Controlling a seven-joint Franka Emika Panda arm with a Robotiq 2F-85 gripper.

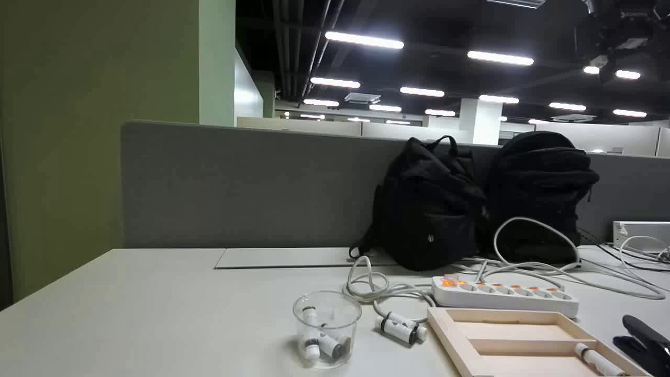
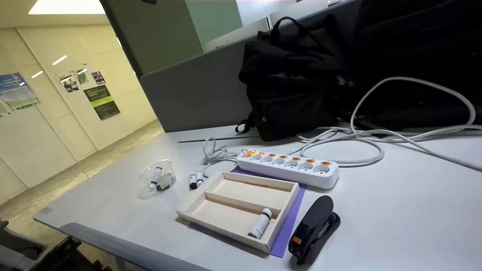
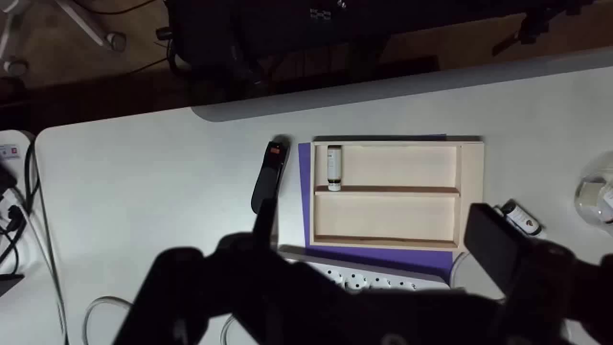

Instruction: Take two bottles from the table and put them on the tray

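My claw (image 3: 374,211) is spread wide and empty, one bottle (image 2: 260,223) lies in the tray (image 2: 226,214), and I think two bottles (image 1: 399,331) on the tabletop (image 1: 209,314) still must go in.

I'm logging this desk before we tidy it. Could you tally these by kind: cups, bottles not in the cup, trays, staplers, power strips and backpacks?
Cup: 1
Bottles outside it: 3
Tray: 1
Stapler: 1
Power strip: 1
Backpacks: 2
Total: 9
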